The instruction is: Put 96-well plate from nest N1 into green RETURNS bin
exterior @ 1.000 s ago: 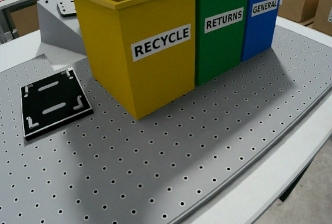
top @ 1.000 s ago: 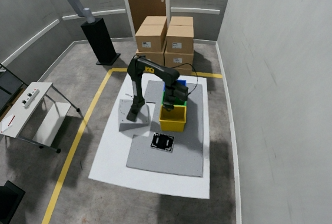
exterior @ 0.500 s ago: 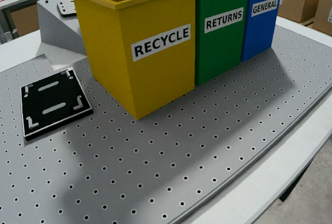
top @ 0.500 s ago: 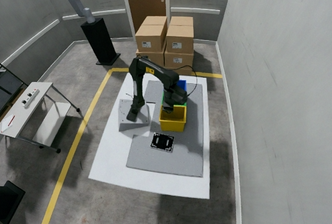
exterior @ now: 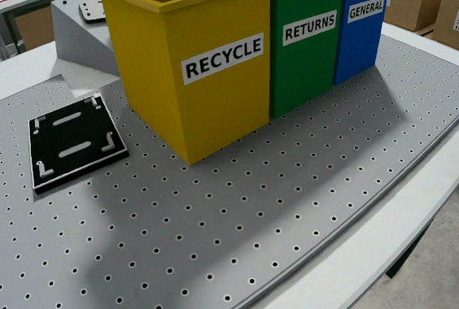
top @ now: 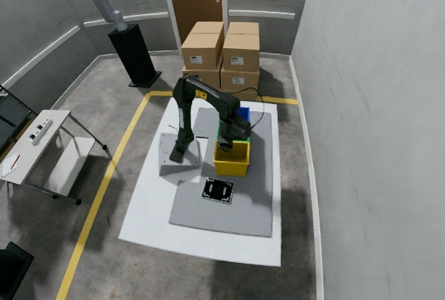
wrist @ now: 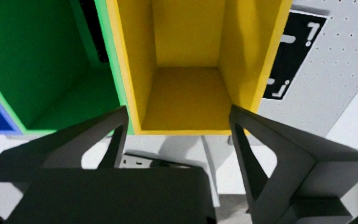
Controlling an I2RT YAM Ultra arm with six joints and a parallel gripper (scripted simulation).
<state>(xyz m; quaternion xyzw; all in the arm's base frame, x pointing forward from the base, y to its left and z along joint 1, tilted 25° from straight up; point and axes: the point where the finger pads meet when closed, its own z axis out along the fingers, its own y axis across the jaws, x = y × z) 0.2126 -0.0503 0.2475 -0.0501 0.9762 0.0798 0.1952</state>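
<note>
My gripper (top: 224,147) is open and empty, and hangs over the pedestal-side edge of the yellow RECYCLE bin (top: 232,159). In the wrist view the fingers frame the empty yellow bin (wrist: 187,70). The green RETURNS bin (wrist: 50,65) is to its left, and a dark flat plate (wrist: 92,27) stands on edge against its far wall. The black plate nest (top: 218,190) lies empty on the grey perforated board, also in the exterior view (exterior: 76,140) and the wrist view (wrist: 292,55). The yellow (exterior: 190,73), green (exterior: 303,53) and blue GENERAL (exterior: 358,38) bins stand upright in a row.
The arm's grey base pedestal (top: 178,158) is left of the bins. Stacked cardboard boxes (top: 221,55) stand behind the board, with a black pillar (top: 134,53) at the back left. A white side table (top: 30,146) is far left. A wall runs along the right.
</note>
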